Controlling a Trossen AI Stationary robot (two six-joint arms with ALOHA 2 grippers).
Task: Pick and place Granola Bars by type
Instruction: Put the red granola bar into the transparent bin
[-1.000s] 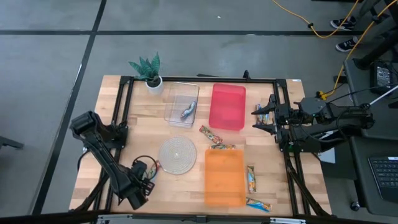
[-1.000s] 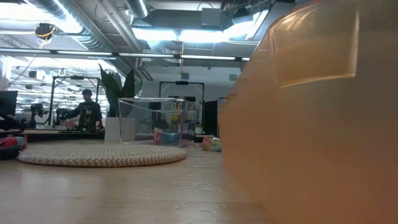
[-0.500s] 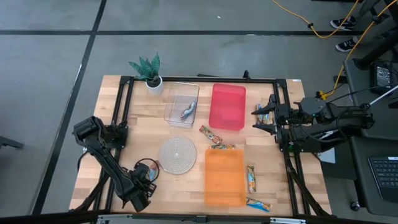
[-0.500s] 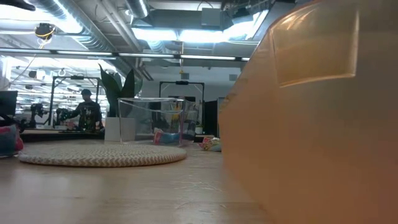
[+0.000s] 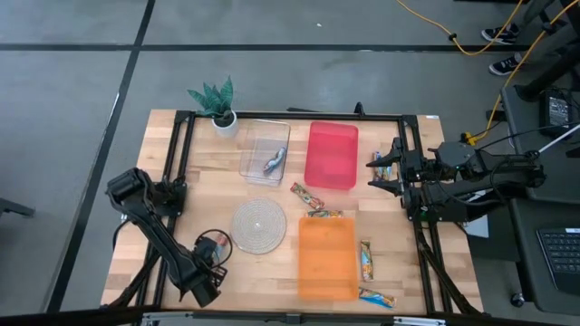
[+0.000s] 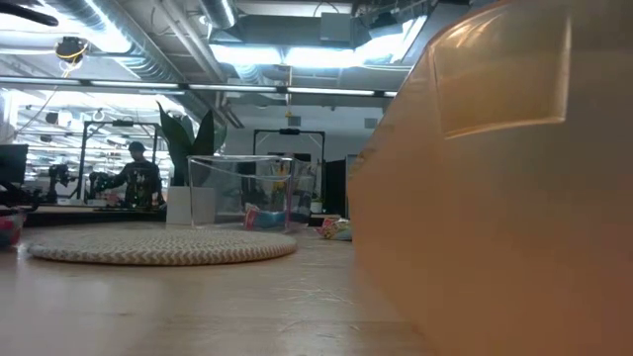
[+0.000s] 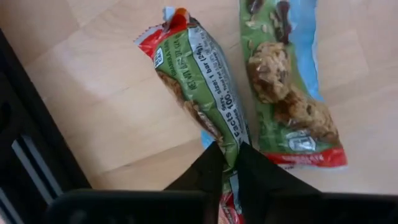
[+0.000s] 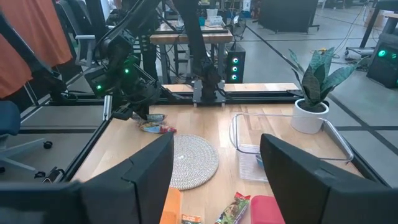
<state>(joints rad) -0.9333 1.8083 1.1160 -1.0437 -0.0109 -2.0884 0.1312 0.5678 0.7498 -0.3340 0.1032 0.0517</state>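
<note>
High view: the wooden table (image 5: 208, 195) carries an orange bin (image 5: 326, 259), a red bin (image 5: 332, 155) and a woven mat (image 5: 258, 225). By the mat, the left gripper (image 7: 228, 163) pinches a granola bar (image 7: 202, 78) — another bar (image 7: 286, 74) lies beside it. The right gripper (image 5: 384, 170) hovers open — empty — near the red bin.

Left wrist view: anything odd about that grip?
Somewhat. The left gripper jaws are shut on one granola bar across its body, nearer one end, so it looks like an off-centre hold. A second bar lies flat on the wooden table right beside it, untouched.
</note>
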